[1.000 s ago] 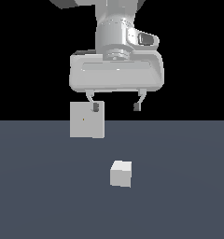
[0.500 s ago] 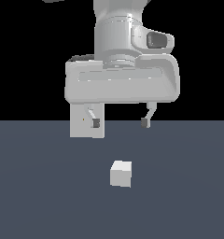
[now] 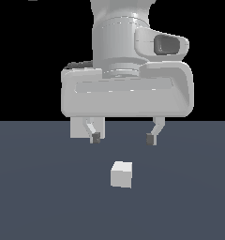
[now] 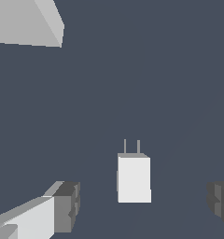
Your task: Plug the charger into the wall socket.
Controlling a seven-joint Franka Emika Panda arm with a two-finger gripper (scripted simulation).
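seen left to right in the exterior view: wall socket [image 3: 79, 127] stands upright at the far back, about 10 o'clock from the charger, mostly hidden behind the gripper body and the finger on that side; only a pale strip shows, and the dot on its face cannot be made out here. placed upright, probably, so that a plug can be pushed into its face level with the floor. in the wrist view shows only as a pale slanted corner [image 4: 27, 23], well apart from the charger.

next, gripper [image 3: 123, 138]: jaws spread wide, nothing between them, dark fingertips [image 3: 95, 137] hanging clear above the floor. charger sits between the two tips in the wrist view, though nearer one than the other, so the wide spread looks meant to straddle it on the way down. no contact anywhere yet.

charger [image 3: 121, 174] lies alone on the dark floor [image 3: 34, 197], at roughly 6 o'clock below the open fingers in the exterior view. in the wrist view [image 4: 133, 179] two thin prongs stick out of one end, pointing toward 12 o'clock, on the side where the socket corner shows. probably laid flat so the prongs already aim the useful way, leaving only a grasp across its sides.

judging by this, approach step, grasp not yet made.
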